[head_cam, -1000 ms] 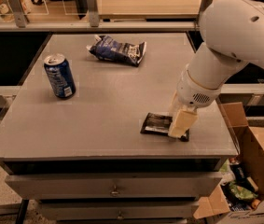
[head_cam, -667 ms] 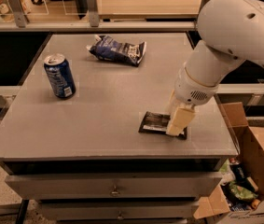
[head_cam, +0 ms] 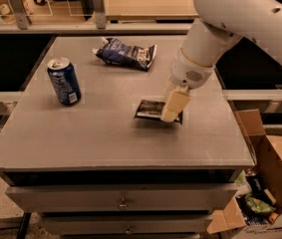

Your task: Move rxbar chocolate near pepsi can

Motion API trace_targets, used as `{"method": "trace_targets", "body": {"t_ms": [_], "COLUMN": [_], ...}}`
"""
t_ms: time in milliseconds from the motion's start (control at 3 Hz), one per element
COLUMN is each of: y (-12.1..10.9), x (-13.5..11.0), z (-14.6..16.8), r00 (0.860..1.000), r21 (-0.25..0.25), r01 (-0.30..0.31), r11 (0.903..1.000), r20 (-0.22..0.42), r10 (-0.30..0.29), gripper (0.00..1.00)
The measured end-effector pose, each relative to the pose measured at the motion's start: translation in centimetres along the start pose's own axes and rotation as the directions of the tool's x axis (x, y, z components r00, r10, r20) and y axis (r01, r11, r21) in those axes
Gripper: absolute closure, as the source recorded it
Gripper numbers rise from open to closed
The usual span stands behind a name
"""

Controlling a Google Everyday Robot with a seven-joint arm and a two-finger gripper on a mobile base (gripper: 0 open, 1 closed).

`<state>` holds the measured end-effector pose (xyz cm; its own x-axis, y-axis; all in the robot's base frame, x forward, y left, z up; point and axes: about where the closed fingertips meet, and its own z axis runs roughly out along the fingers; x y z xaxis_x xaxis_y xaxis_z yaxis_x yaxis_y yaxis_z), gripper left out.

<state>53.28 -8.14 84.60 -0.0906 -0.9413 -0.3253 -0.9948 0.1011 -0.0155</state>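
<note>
Your gripper hangs right of the table's centre, jaws clamped on the right end of the rxbar chocolate. The pepsi can stands well apart at ten o'clock from the bar. A snack bag lies farther back at eleven o'clock.

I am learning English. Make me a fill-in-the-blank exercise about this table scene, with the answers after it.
The pepsi can stands ____ on the gray table. The claw is down at the black ____. The snack bag is dark blue and ____.
Answers: upright; rxbar chocolate; white.
</note>
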Motion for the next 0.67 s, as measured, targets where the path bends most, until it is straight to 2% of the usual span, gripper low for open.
{"method": "trace_targets", "body": {"t_ms": [333, 667], "y": [-1.9, -2.9], "x": [-3.1, -5.9], "z": [-0.3, 0.3], "r00": [0.999, 0.997], "r21": [0.008, 0.006], "r01": [0.001, -0.023], "r11": [1.0000, 0.9997], "r20": [0.034, 0.076], "r10": [-0.002, 0.023], "gripper": [1.00, 1.00]}}
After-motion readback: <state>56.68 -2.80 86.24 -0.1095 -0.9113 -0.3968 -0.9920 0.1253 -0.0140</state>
